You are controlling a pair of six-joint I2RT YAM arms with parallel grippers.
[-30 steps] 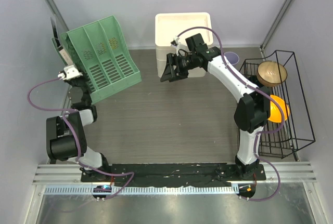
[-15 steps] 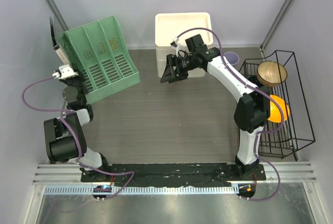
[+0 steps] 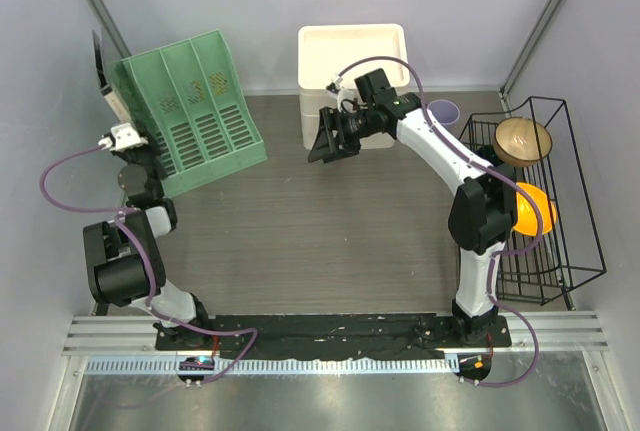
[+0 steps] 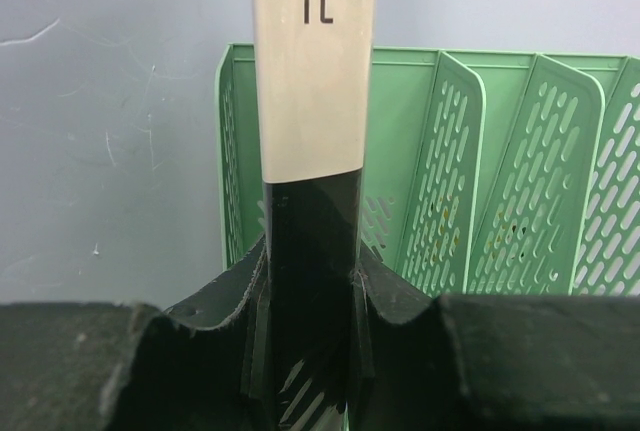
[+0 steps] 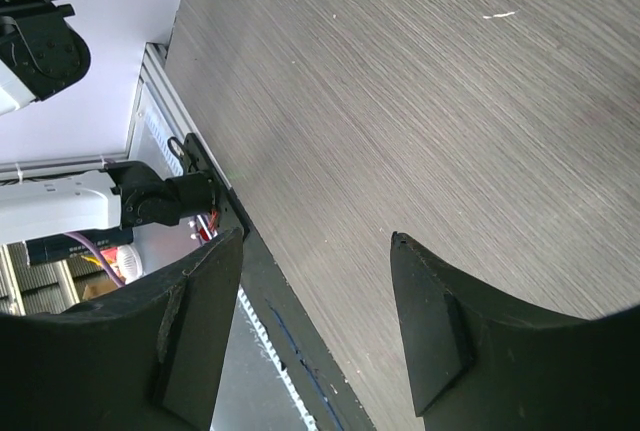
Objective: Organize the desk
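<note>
Bench [image 3: 330, 231] fills the middle of the top view, from the front rail at the arm bases back to the far wall. The centre is bare wood grain, with the things along the far and right edges.

Count, left to right:
- 1 flat strip [image 4: 312, 71], tan on top with dark lettering, black below. Left fingers [image 4: 200, 351] pinch its black end and it stands upright. In the top view it sits just beside the left wall of the rack. Can't tell if it touches.
- 1 green file rack [image 3: 195, 111] at the far-left corner, tilted, 4 slots, slotted dividers.
- 1 white box [image 3: 352, 56] at far centre against the wall.
- Right fingers [image 5: 195, 331] are spread with nothing between them. They hang over bare bench just in front of the white box.
- 1 purple cup [image 3: 445, 111], far right, partly hidden behind the right arm.
- 1 black wire basket [image 3: 575, 251] on the right edge, with 2 round items inside: 1 wooden bowl [image 3: 523, 139] at the far end and 1 orange one [image 3: 540, 209] nearer, part-hidden by the arm.
</note>
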